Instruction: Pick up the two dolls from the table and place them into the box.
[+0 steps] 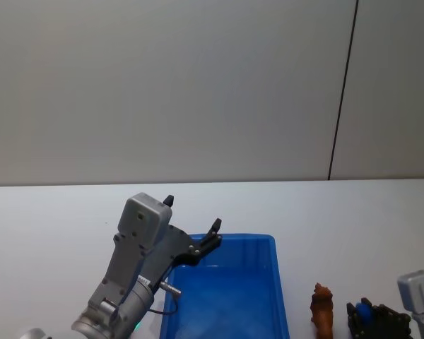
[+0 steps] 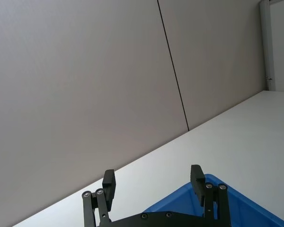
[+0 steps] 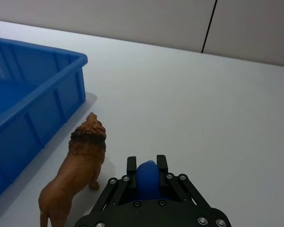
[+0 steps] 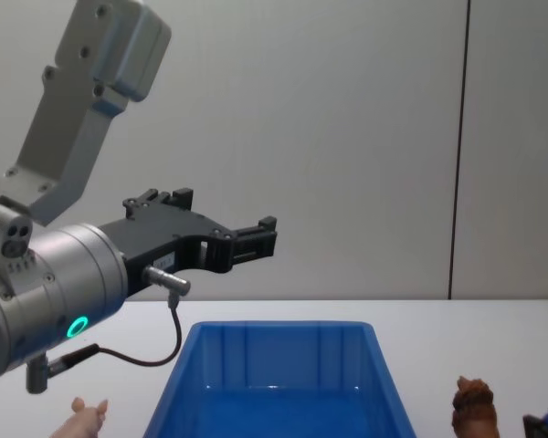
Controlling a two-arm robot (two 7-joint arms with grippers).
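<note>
Right gripper point(image 3: 146, 164), nearest: black fingers clenched on the smooth, rounded blue doll point(image 3: 146, 182). Just beside it the shaggy brown lion doll point(image 3: 80, 170) stood upright on the flat, smooth white table point(image 3: 203, 104), near the rounded rim of the large bright blue plastic box point(image 3: 61, 71). Left gripper point(image 1: 192, 214) hung over the box's far left corner, jaws spread and empty. Bare tabletop ran beyond to the grey wall point(image 1: 162, 85).

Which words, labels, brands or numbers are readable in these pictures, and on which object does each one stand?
None. No text is readable on the blue box, the brown lion doll, the blue doll or the table.
</note>
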